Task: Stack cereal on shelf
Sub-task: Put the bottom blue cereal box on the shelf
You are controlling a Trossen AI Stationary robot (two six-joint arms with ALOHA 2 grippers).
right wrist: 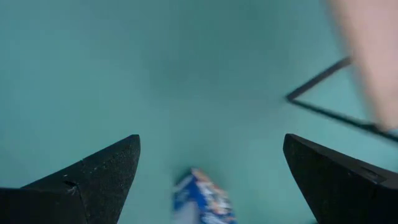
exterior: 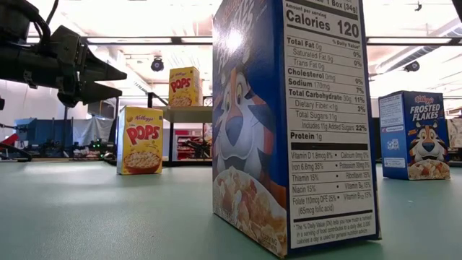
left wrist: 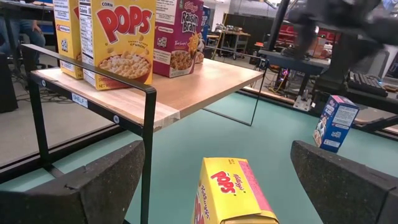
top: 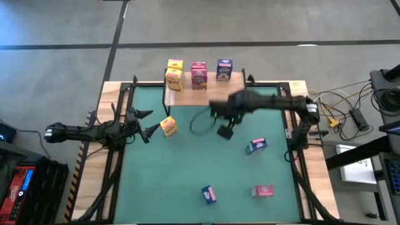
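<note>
The left gripper (top: 149, 122) stood with its jaws spread wide and empty, the yellow box (top: 168, 126) just ahead of them on the green mat (top: 175, 181), near the shelf's front leg (left wrist: 148, 143). To take that box well, the fingers (left wrist: 93, 186) would best straddle its narrow sides and close squarely, so that it lifts upright.

The right gripper (top: 225, 132) hung over the middle of the mat, jaws equally released and holding nothing, with a blue box (right wrist: 202, 199) below it.

Farther off, the shelf (left wrist: 205, 81) already carried yellow, pink and blue boxes (top: 199, 74) along its back. Its front strip lay bare, so there was room to set the box down. The black frame at its edge looked like the thing to clear on the way up.
</note>
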